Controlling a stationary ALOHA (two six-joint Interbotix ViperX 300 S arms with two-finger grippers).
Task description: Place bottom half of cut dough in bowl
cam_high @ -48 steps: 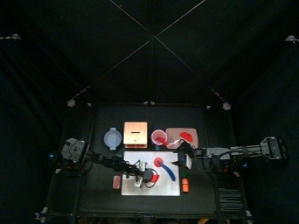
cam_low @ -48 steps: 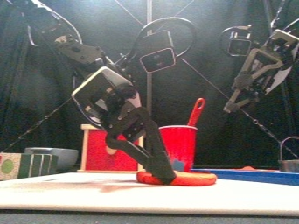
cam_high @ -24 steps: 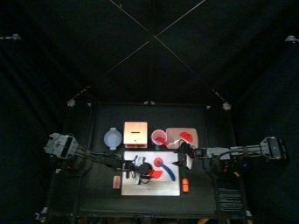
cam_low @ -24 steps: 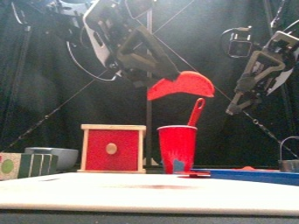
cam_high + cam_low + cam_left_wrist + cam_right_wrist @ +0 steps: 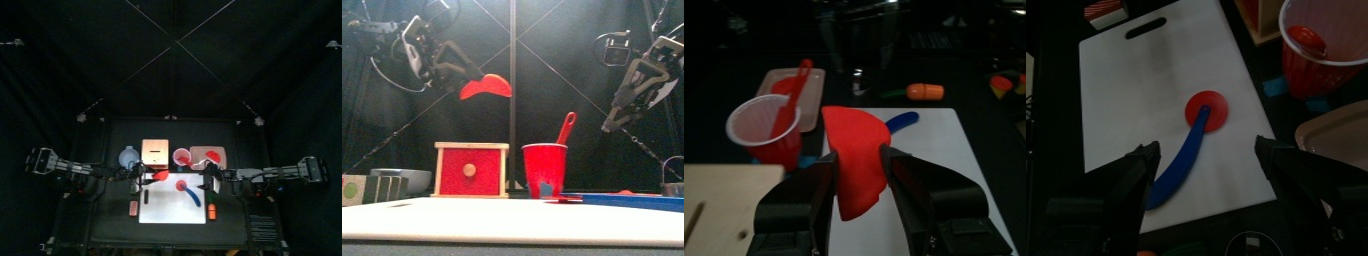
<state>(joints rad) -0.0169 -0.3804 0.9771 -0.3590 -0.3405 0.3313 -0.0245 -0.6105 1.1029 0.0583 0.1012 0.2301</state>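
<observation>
Front view: left hand [image 5: 476,82] clamped on bottom half of cut dough [image 5: 485,87], aloft

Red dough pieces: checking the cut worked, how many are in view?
2. The larger half is held aloft in the left gripper; the smaller bit lies in the pink tray.

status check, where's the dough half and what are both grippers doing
Left gripper shut on dough half, held high in the air. Right gripper open, empty, over cutting board. Bowl partly obstructed.
</observation>
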